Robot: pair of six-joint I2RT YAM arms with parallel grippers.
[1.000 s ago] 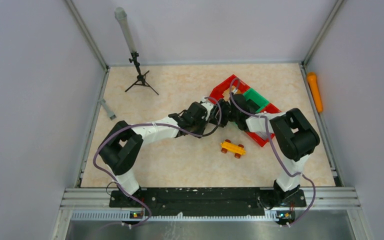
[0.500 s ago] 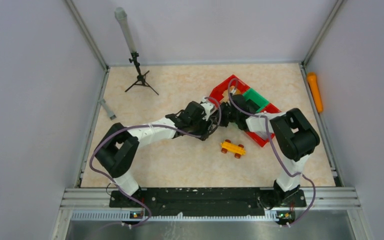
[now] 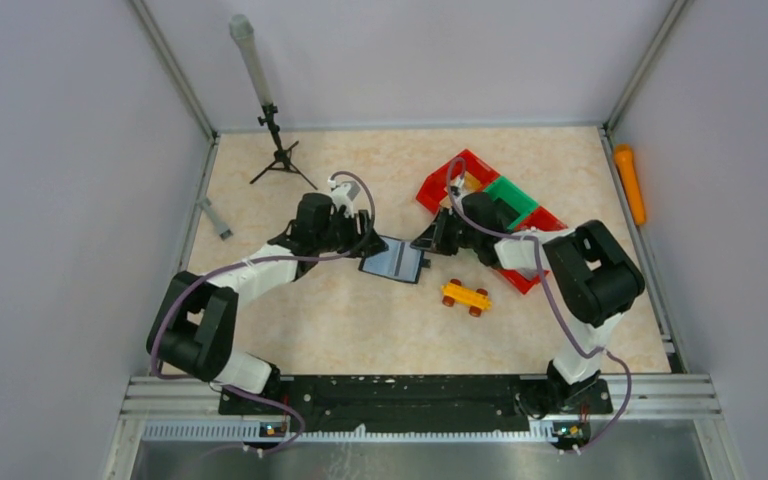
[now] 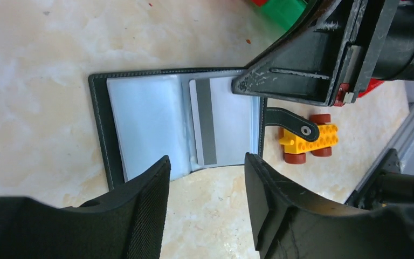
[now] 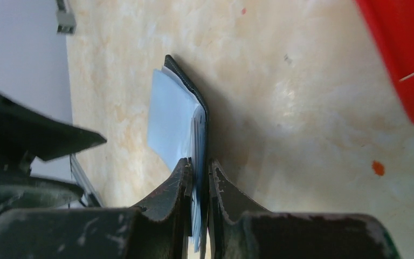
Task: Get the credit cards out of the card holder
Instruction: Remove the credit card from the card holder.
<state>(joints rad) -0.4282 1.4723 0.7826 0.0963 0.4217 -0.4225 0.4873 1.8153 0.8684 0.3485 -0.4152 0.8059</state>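
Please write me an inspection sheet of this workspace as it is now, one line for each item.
surface: beige marbled tabletop, with a few small red specks.
job's things: card holder is held open and tilted; one card with a grey stripe sits in its sleeve.
clutter: yellow toy car; red tray with a green block; black tripod.
grippers: left gripper open, at one long edge of the holder; right gripper shut on the holder's strap-side edge.
cables: a purple cable loops along each arm.
surroundings: grey walls; orange object by the right rail.
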